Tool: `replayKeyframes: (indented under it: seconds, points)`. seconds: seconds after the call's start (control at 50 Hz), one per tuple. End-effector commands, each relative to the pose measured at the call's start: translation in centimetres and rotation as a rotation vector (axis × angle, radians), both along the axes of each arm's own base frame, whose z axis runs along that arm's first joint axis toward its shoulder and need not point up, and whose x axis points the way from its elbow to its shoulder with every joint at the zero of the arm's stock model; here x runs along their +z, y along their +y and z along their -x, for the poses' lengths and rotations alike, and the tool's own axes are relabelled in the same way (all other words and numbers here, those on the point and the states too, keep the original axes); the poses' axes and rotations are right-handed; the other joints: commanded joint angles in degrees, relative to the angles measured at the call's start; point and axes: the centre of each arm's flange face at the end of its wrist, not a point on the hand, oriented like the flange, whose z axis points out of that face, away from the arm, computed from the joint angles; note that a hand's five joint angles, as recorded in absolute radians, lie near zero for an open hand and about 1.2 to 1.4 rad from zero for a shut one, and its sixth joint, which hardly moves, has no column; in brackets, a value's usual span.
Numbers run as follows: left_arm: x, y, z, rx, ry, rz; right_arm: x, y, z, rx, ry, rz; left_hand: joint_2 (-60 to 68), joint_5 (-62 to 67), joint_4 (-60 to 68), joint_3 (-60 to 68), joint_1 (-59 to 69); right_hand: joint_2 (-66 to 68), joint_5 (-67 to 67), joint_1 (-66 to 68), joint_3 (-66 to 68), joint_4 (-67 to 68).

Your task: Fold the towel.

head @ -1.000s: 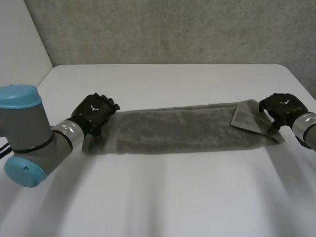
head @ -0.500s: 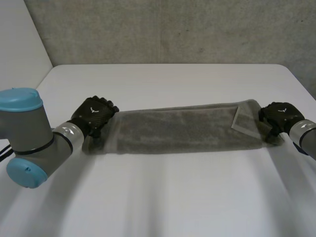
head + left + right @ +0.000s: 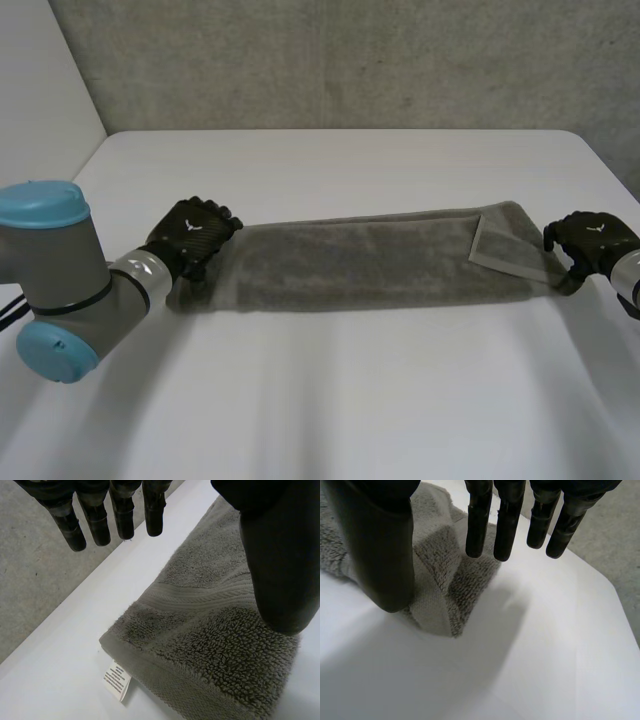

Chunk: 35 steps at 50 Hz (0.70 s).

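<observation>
A grey towel (image 3: 360,265) lies as a long folded strip across the white table (image 3: 350,400). Near its right end a corner flap (image 3: 505,245) is turned over on top. My left hand (image 3: 188,232) is at the strip's left end; in the left wrist view its fingers (image 3: 120,515) are straight and apart from the thumb (image 3: 277,555), above the towel's end (image 3: 210,630) and holding nothing. My right hand (image 3: 590,238) sits just past the right end. In its wrist view its straight fingers (image 3: 507,520) and thumb (image 3: 380,545) hover over the towel's corner (image 3: 445,575), gripping nothing.
A white care label (image 3: 117,680) sticks out from under the towel's left end. Bare table lies in front of and behind the strip. The table's right edge (image 3: 610,165) runs close to my right hand. A grey wall (image 3: 350,60) rises behind the table.
My right hand has slid to the right, off the towel's right end, leaving the turned-over corner lying flat. My left hand has barely moved.
</observation>
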Motion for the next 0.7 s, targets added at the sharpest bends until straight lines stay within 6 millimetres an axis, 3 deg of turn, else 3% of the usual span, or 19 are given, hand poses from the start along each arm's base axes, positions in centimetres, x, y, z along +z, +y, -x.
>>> replayKeyframes:
  seconds: [0.02, 0.42, 0.7]
  points:
    - [-0.1, -0.1, -0.1, 0.002, 0.000, -0.002, 0.6, -1.2, 0.1, -0.003, 0.009, 0.052, -2.5, -1.8, -3.2, -2.4, -4.7, -1.2, 0.3, -0.7, -2.9, -4.4]
    - [-0.4, -0.1, -0.1, 0.004, -0.003, -0.009, -0.8, -5.5, 1.2, -0.061, 0.033, 0.140, -2.3, -1.7, -3.2, -2.4, -4.5, -1.2, 0.3, -0.7, -2.9, -4.4]
    - [-0.4, -0.1, -0.2, 0.005, -0.003, -0.009, 0.0, -7.3, 1.7, -0.091, 0.043, 0.205, -2.3, -1.7, -3.2, -2.4, -4.5, -1.7, -0.2, -1.2, -2.9, -4.4]
